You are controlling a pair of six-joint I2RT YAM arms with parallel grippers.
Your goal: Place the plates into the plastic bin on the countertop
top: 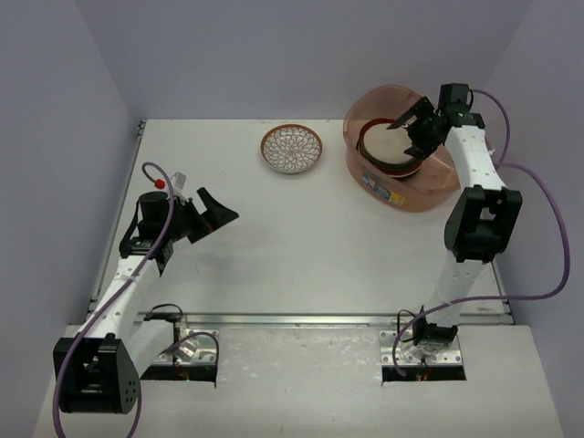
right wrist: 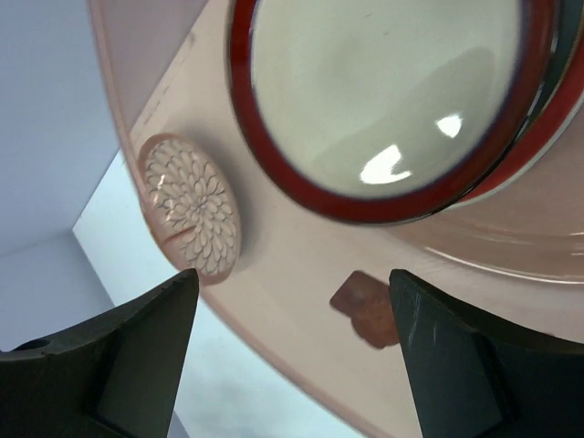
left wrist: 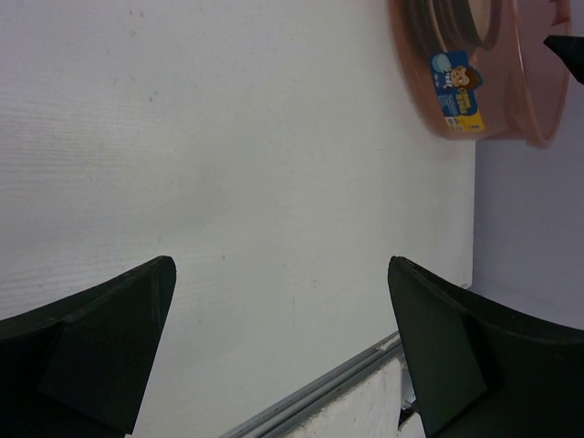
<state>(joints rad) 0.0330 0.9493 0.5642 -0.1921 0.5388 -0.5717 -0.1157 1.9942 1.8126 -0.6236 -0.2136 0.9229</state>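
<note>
The pinkish plastic bin [top: 436, 187] stands at the back right of the white countertop [top: 301, 246]. A stack of plates lies inside it, the top one cream with a dark red rim [top: 388, 140]; it fills the right wrist view [right wrist: 383, 91]. A brown lattice plate [top: 291, 148] sits on the countertop left of the bin and shows through the bin wall in the right wrist view [right wrist: 190, 205]. My right gripper [top: 411, 126] hovers open and empty over the bin. My left gripper [top: 212, 214] is open and empty above the left side of the countertop. The bin's labelled wall shows in the left wrist view [left wrist: 474, 82].
A metal rail [top: 319, 318] runs along the countertop's front edge. Grey walls close in the left, back and right sides. A cable loops from the right arm [top: 479, 210] past the right edge.
</note>
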